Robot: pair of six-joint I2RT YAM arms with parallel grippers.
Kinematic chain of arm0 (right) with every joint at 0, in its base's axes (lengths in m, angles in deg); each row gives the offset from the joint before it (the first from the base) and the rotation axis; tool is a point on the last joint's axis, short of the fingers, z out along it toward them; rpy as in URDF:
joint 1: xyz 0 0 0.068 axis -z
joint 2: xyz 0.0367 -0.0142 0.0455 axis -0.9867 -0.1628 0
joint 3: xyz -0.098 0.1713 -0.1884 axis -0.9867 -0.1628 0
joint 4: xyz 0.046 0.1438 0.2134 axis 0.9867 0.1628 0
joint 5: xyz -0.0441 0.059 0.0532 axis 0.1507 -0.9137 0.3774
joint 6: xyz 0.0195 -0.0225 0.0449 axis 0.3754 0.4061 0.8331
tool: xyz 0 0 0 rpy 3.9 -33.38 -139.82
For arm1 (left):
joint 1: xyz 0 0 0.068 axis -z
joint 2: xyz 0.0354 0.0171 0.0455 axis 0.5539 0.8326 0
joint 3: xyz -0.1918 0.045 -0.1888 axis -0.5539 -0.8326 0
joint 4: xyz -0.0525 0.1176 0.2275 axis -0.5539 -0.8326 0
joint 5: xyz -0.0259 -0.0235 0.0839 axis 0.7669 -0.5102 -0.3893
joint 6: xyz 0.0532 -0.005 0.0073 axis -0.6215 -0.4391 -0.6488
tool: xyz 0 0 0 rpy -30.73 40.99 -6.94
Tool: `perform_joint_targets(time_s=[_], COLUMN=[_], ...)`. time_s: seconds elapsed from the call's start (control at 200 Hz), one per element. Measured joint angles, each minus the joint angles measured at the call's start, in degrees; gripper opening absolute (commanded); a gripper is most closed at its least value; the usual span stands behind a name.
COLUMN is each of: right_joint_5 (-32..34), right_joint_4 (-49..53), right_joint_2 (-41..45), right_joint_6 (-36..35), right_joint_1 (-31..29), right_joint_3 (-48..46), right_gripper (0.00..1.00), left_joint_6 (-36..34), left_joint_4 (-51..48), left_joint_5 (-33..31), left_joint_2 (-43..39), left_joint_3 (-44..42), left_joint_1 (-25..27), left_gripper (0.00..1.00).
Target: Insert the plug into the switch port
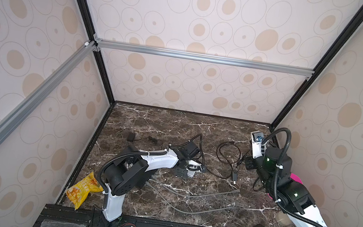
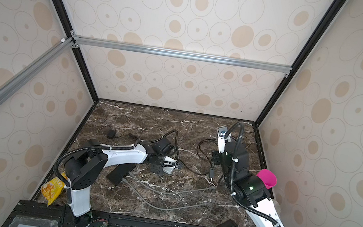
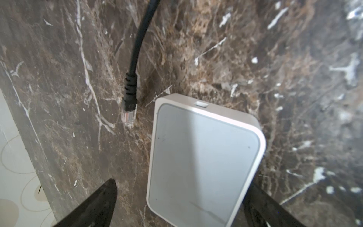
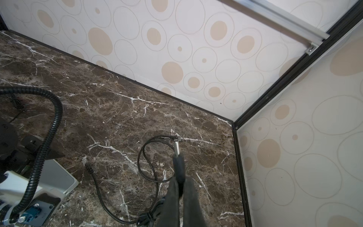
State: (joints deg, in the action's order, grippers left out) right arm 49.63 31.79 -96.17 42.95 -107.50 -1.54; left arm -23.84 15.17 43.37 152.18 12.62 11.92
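Item, right gripper (image 4: 181, 181): pressed together on the tail of a black barrel plug (image 4: 178, 160), whose metal tip pokes out ahead, lifted off the marble tabletop (image 4: 117, 110); its thin lead (image 4: 138, 158) loops on the stone below. Item, left gripper (image 3: 182, 183): fingers (image 3: 102, 198) spread wide either side of the white switch (image 3: 202, 157), with a clear gap on one side; on the other I cannot tell whether the pad touches. The switch lies flat near mid-table, well apart from the plug. Item, loose: a black network cable, its clear connector (image 3: 128, 115) lying just beside the switch, plugged into nothing. Hazards, as I judge them: with the box unclamped, a push from the plug would likely skate it across the smooth stone; pinched only at its tail, the plug may pivot when it meets the port's edge; the trailing loop could drag or snag as the arm crosses. No view shows me which face carries the port, so a wrong approach angle is possible. Views: only the left wrist camera shows the gap beside the box and the connector's detail; only the right wrist camera shows the pinch on the plug; a top view adds a pink cup (image 2: 267, 178) and a black flat box (image 2: 120, 173), unseen from either wrist.
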Motion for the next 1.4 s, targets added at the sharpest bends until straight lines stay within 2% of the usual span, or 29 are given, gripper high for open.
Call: perform_joint_targets(time_s=[0.13, 0.23, 0.325, 0.45, 0.565, 0.685, 0.8, 0.915, 1.095, 1.401], right_joint_5=[-2.34, -6.19, -11.34, -18.91, -25.86, -30.40, -31.56, -31.39, -30.29, -28.37], right_joint_4=[0.02, -0.61, -2.27, -3.41, -2.99, -1.88, -1.49, -0.11, 1.84, 1.22], right_joint_2=[-2.69, -3.91, -4.63, -6.86, -8.63, -10.54, -13.57, -17.92, -22.05, -32.11], right_joint_6=[-0.02, 0.09, 1.16, 2.89, 3.61, 3.45, 3.19, 3.26, 3.28, -1.29], right_joint_1=[3.23, 3.34, 3.37, 3.34, 3.13, 1.14, -4.07, -9.49, -11.50, -11.74], right_joint_3=[1.07, 0.74, -2.05, -7.96, -13.94, -16.28, -16.28, -16.28, -16.26, -13.73], right_gripper=[0.00, 0.00, 0.00, 0.00, 0.00, 0.00, 0.00, 0.00, 0.00, 0.00], left_joint_6=[5.46, 13.55, 24.59, 42.45, 57.59, 67.19, 71.95, 74.58, 76.22, 76.76], left_joint_4=[2.27, 7.13, 14.84, 23.65, 26.64, 27.02, 25.90, 25.92, 25.99, 25.75], left_joint_5=[0.28, 0.48, 1.05, 1.07, 1.49, 3.30, 3.45, 3.34, 3.63, 5.81], left_joint_2=[-6.78, -15.50, -24.79, -34.40, -37.05, -36.98, -35.93, -34.27, -31.32, -18.38], left_joint_3=[-1.27, -1.42, -4.00, -12.28, -20.48, -27.85, -30.05, -30.03, -29.86, -24.33], left_joint_1=[0.59, 0.74, 0.76, 0.76, 0.66, 0.57, 0.31, -0.68, -3.54, -7.45], left_gripper=[0.98, 0.98, 0.98, 0.97, 0.93, 0.89, 0.84, 0.84, 0.83, 0.57])
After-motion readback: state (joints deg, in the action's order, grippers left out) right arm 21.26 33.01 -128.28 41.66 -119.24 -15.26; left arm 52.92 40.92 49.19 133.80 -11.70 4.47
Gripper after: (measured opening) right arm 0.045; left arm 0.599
